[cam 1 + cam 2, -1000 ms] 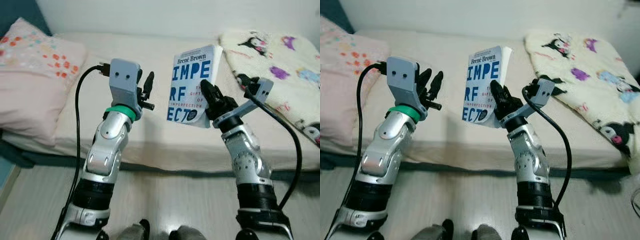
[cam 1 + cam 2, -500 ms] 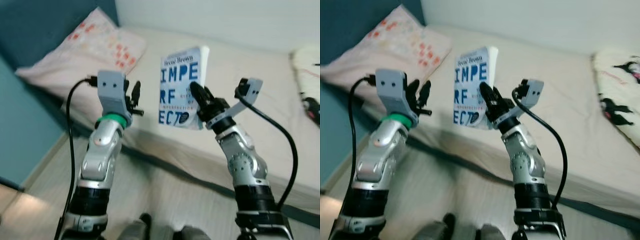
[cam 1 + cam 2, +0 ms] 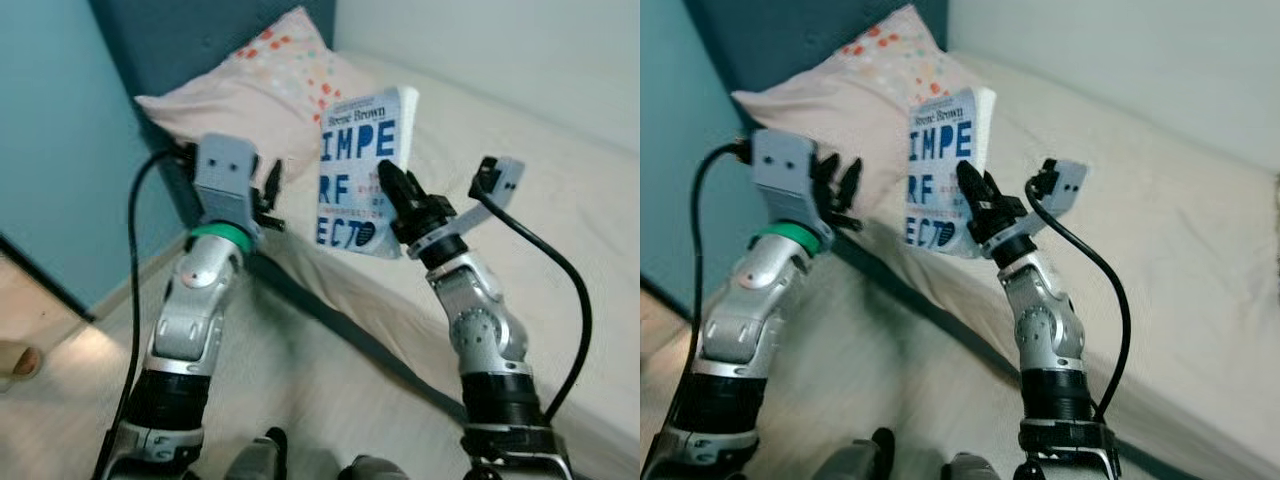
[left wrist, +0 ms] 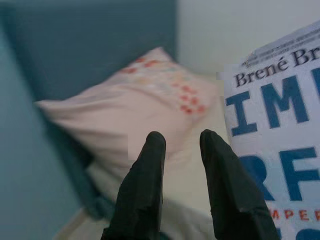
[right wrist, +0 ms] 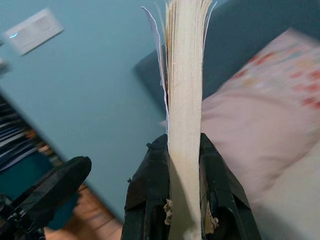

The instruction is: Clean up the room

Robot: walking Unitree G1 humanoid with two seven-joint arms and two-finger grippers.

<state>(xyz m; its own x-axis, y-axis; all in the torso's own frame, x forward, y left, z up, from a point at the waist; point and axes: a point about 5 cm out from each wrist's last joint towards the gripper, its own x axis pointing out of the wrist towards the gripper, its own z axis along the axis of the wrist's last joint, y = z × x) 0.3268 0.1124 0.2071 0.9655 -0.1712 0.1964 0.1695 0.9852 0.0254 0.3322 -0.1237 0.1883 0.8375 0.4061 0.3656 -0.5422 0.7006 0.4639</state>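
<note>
A white paperback book with big blue letters stands upright in the air in front of me. My right gripper is shut on its lower right edge; the right wrist view shows both black fingers pressed against the page block. To the left of the book, my left gripper is raised at the same height. Its fingers are a little apart with nothing between them. Behind both grippers a pink pillow with red and orange flowers lies on the bed.
A dark blue headboard rises behind the pillow, with a teal wall to its left. The bed's edge runs diagonally past my arms. On the pale wooden floor, a beige object lies at far left. A white wall plate is on the teal wall.
The whole view has swung left, from the patterned blanket toward the pillow, headboard and teal wall. Both arms keep their pose, and the book stays in the right gripper.
</note>
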